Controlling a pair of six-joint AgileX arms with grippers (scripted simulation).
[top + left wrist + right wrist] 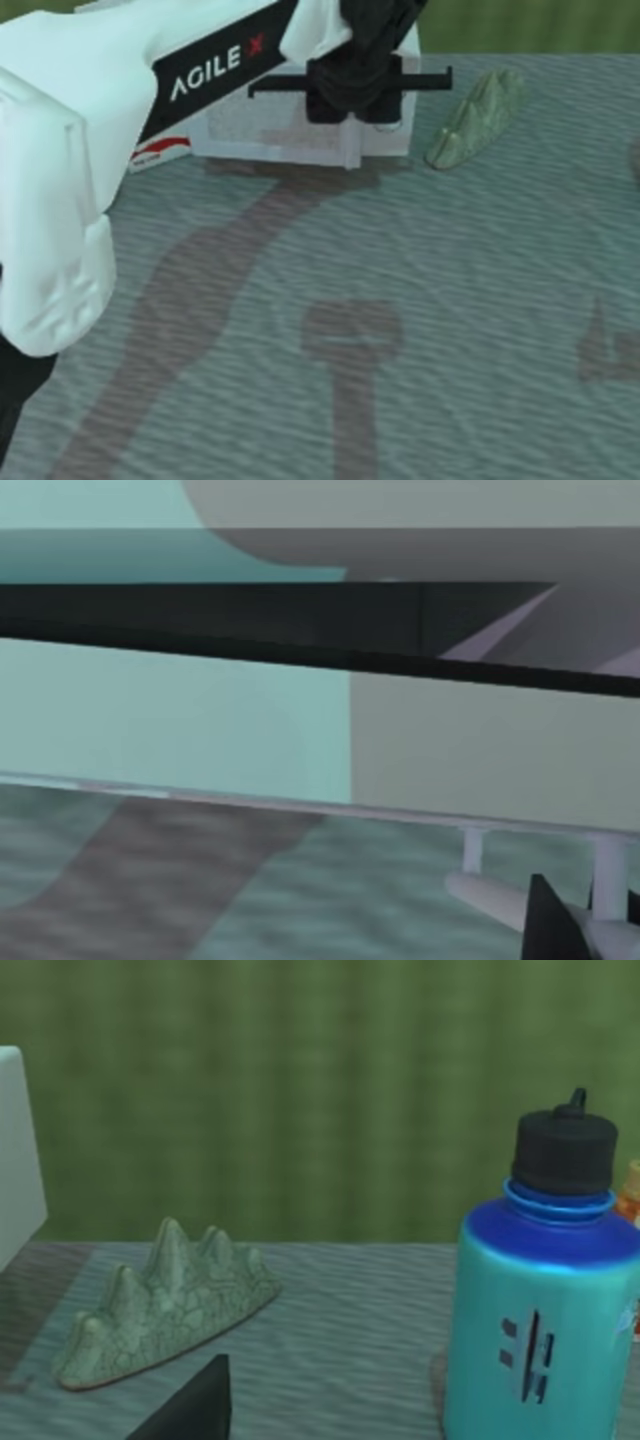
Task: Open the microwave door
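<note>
One desk [470, 290], covered in a teal rippled pattern with brownish marks, fills the top view. Across its 10 o'clock corner stretches my left AgileX arm [70, 140], a bulky white limb reaching toward 12 o'clock. At 12 o'clock stands the white microwave [385, 140], its front turned toward the middle of the desk. The microwave door [255, 135], a white panel with a grey speckled mesh window, makes up the wide part of that front, and from above it looks slightly ajar. The left wrist view shows a pale bar handle [490, 895] held off the door on two short posts.

A blue water bottle [545, 1300] with a black cap appears only in the right wrist view, well apart from a green crackled ceramic ridge [475, 118]. That ridge lies at about 1 o'clock on the desk, just beside the microwave. A sliver of red-printed carton [160, 152] peeks from under the left arm at 11 o'clock.

The left tool [352, 112] hangs over the door's handle side. How wide it stands, and whether it holds the handle, I cannot tell. The right tool [190, 1410] shows only as a dark wedge, its opening likewise impossible to tell.
</note>
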